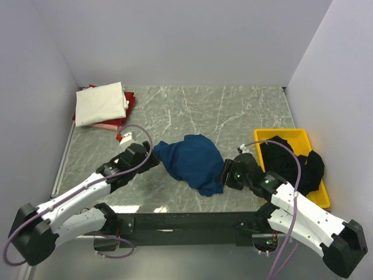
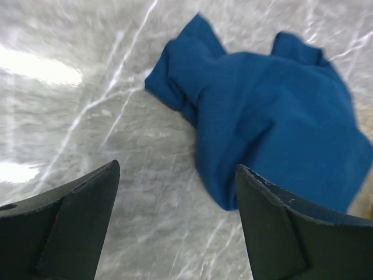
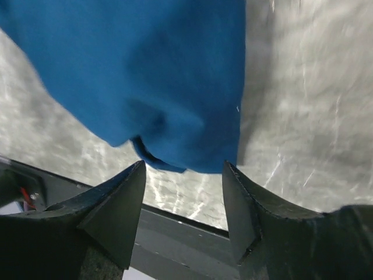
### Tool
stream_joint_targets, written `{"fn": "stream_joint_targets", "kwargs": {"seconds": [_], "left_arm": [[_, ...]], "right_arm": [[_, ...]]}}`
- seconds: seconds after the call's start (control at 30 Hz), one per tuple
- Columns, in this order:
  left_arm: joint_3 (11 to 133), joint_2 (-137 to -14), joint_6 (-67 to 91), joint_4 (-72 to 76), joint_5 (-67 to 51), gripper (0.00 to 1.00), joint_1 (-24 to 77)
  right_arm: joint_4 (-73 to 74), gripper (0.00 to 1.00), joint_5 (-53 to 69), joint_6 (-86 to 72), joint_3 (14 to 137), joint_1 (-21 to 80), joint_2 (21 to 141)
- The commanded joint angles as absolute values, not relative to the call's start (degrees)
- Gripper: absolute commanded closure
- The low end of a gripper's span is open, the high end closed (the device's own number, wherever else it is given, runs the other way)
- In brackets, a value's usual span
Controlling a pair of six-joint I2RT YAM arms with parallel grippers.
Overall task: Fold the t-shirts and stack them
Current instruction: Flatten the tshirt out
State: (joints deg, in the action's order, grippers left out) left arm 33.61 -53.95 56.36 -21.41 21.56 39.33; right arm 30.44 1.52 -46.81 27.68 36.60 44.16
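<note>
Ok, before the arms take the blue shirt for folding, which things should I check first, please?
1. Left gripper open and empty: ok.
2. Right gripper open and empty: ok; it sits at the shirt's near edge.
3. Blue t-shirt spread flat: not ok, it lies crumpled.
4. Blue t-shirt wholly on the table: ok.
5. Stack tidy: ok, the cream t-shirt lies folded on the red one.
6. Which side faces up: cannot tell, no print shows.
</note>
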Motion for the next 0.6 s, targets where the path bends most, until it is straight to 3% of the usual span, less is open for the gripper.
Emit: {"fn": "stream_joint_targets", "kwargs": {"seconds": [0.0, 0.43, 0.5, 0.57], "left_arm": [[32.1, -57.7, 58.4, -10.0, 17.7, 0.16, 38.1], [35.2, -78.8, 58.7, 2.5, 19.4, 0.22, 36.5], [36.4, -80.3, 58.2, 3.6, 20.0, 0.25, 36.2], [37.4, -81.8, 57.1, 5.5, 19.6, 0.34, 35.7]], "right_arm": [[22.9, 0.39, -1.4, -52.6, 25.7, 40.8, 44.3], [15.7, 0.40, -7.9, -54.5, 23.2, 44.6, 54.0], [15.2, 0.41, -8.4, -54.0, 23.9, 44.6, 56.1], [14.9, 0.49, -9.1, -53.6, 24.7, 44.6, 58.0]]}}
